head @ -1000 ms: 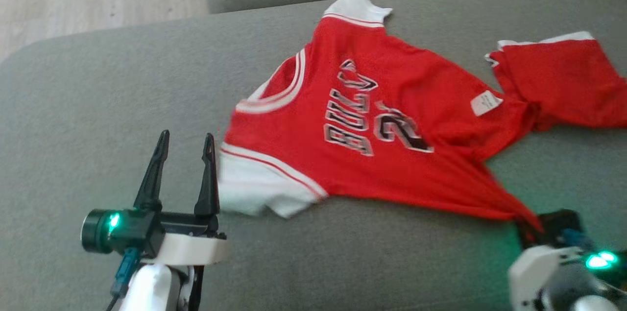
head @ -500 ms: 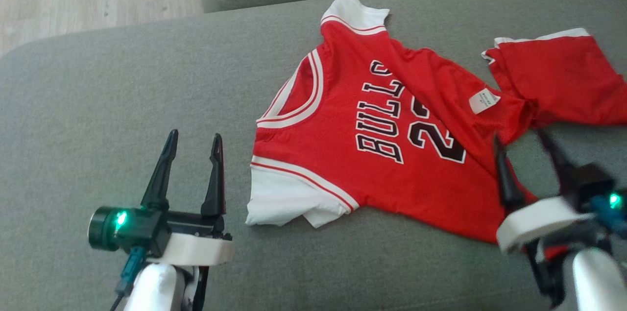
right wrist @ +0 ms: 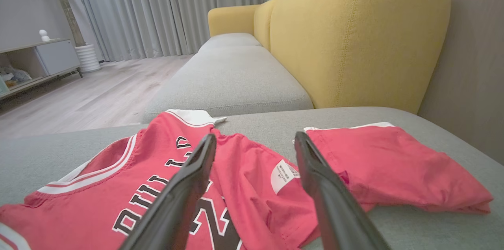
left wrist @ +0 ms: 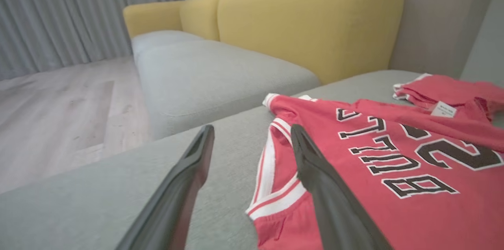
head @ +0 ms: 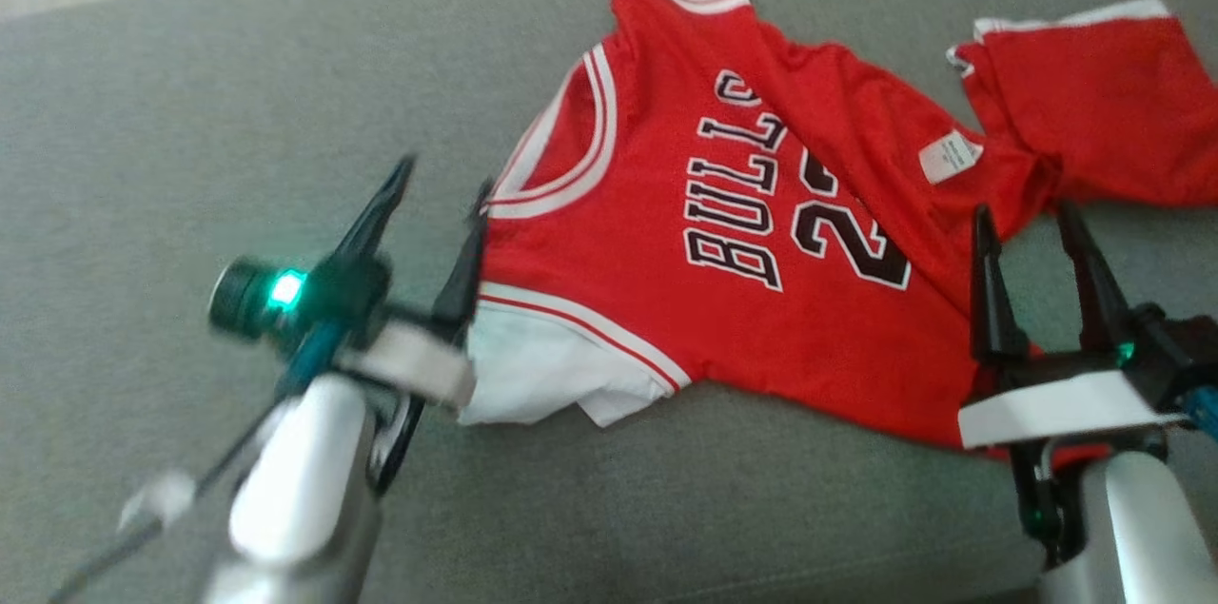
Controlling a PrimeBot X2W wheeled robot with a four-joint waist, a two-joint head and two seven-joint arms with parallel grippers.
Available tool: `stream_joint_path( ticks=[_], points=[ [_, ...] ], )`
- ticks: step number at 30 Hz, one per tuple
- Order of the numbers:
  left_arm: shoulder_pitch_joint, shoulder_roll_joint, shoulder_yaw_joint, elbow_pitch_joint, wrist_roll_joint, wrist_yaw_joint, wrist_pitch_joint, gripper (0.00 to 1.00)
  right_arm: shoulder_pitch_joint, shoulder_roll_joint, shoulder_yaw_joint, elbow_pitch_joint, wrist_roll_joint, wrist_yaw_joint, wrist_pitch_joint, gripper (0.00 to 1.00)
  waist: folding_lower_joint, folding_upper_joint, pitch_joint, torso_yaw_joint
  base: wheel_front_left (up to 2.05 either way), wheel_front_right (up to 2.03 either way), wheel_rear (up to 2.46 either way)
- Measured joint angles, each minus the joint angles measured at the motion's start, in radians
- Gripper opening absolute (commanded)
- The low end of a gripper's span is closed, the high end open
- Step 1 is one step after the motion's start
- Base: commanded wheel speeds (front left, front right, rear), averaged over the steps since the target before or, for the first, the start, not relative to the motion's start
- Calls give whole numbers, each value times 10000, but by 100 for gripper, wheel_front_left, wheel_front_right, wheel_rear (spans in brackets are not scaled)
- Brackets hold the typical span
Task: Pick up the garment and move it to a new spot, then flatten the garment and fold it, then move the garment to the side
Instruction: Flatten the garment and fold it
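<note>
i've got the red jersey (head: pixel 761 204) lying mid-frame on the sofa cushion (head: pixel 143 109), long axis left-right: collar end touching my left claw (head: pixel 444 178), hem end at my right claw (head: pixel 1023 212), both claws released and empty.

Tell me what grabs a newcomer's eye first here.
The red BULLS jersey sprawls rumpled across the grey seat cushion. Open grippers flank it: the left gripper at its neckline side, the right gripper at its hem end. A yellow sofa back rises behind.
</note>
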Motion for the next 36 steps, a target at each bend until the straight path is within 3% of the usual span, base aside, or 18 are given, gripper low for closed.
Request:
stream_joint_path(
  ticks=[4, 8, 12, 26, 27, 28, 32, 36],
  points=[
    [-1639, 125, -815, 1296, -186, -173, 1580, 100, -289, -2, 111, 19, 192, 0, -186, 100, 2, 0, 562, -362, 0, 0, 0],
    [-2996, 351, -1501, 2190, -610, -245, 2230, 100, -362, 0, 353, 173, 481, 0, -460, 100, 2, 0, 1161, -797, 0, 0, 0],
    [-4350, 500, -2203, 2903, -1091, -245, 2307, 100, -406, 0, 665, 351, 642, 0, -625, 100, 3, 0, 1771, -1213, 0, 0, 0],
    [-6404, 803, -3580, 5319, -2243, -247, 2286, 100, -831, 2, 1170, 585, 907, 0, -966, 100, -1, 0, 2748, -2253, 0, 0, 0],
    [-6539, 821, -3691, 5467, -2290, -247, 2284, 37, -834, 2, 1175, 591, 907, 0, -968, 100, 0, 0, 2775, -2289, 0, 0, 0],
    [-6647, 828, -3726, 5613, -2299, -249, 2209, 0, -843, 2, 1179, 593, 909, 0, -972, 100, -1, 0, 2795, -2318, 0, 0, 0],
    [-6883, 980, -3712, 6121, -2301, -201, 1526, 0, -983, 2, 1177, 593, 918, 0, -976, 100, 0, 0, 2812, -2364, 0, 0, 0],
    [-7020, 1164, -3614, 6646, -2305, 113, 686, 0, -1011, 2, 1174, 587, 907, 0, -976, 100, 0, 0, 2737, -2286, 0, 0, 0]
  ],
)
